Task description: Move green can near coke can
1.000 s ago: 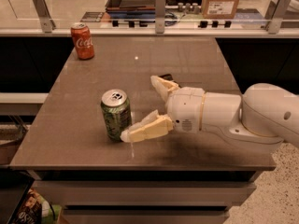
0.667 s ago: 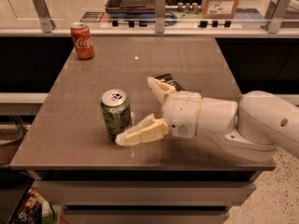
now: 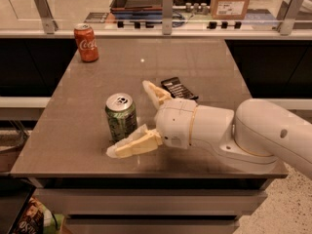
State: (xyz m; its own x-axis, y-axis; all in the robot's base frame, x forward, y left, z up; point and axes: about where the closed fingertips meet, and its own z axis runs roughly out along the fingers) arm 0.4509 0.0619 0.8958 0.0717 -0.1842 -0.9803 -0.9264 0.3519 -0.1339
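Observation:
The green can (image 3: 121, 116) stands upright on the brown table (image 3: 87, 91), left of centre near the front. My gripper (image 3: 130, 118) is open, with one finger (image 3: 135, 145) just in front of the can and the other (image 3: 154, 92) behind and to its right, so the can sits between the jaws at their left end. The coke can (image 3: 86, 43) stands upright at the table's far left corner, well apart from the green can.
A dark flat packet (image 3: 179, 88) lies on the table behind my wrist. A glass rail with metal posts (image 3: 167, 5) runs along the far edge, with a tray and a cardboard box (image 3: 234, 0) beyond it. The table's front edge is close below the gripper.
My gripper has moved left toward the green can, so its fingers now reach around the can's right side. The cans have not moved.

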